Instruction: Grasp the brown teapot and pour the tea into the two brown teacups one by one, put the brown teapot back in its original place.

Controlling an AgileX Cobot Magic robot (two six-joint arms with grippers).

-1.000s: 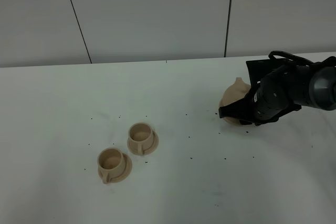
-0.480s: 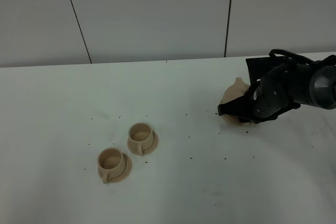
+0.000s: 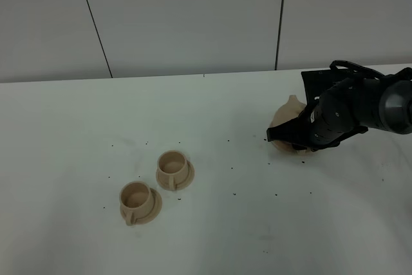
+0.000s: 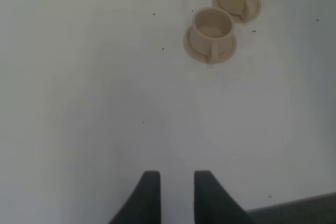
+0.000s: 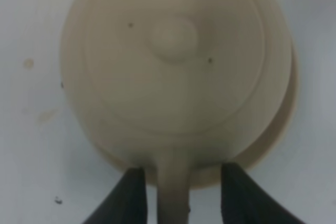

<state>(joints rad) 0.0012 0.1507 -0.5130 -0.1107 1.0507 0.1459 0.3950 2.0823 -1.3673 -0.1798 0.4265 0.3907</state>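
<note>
Right wrist shows the grasp step. Is the brown teapot [image 5: 173,77] held yet?
– No. It sits far right on the counter [image 3: 206,114]. The right gripper [image 5: 182,171] is half-open and empty, straddling its handle [image 5: 172,198]. Next it likely needs to close squarely.

The right arm [image 3: 360,111] hides most of the brown teapot [image 3: 285,115]; its blurred handle [image 5: 173,187] is cut off.

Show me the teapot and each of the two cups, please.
brown teapot [image 5: 176,74]: right wrist view, middle of its lid.
back teacup [image 3: 172,162]: exterior high view, on its opening.
front teacup [image 3: 136,194]: exterior high view, on its opening.
</note>
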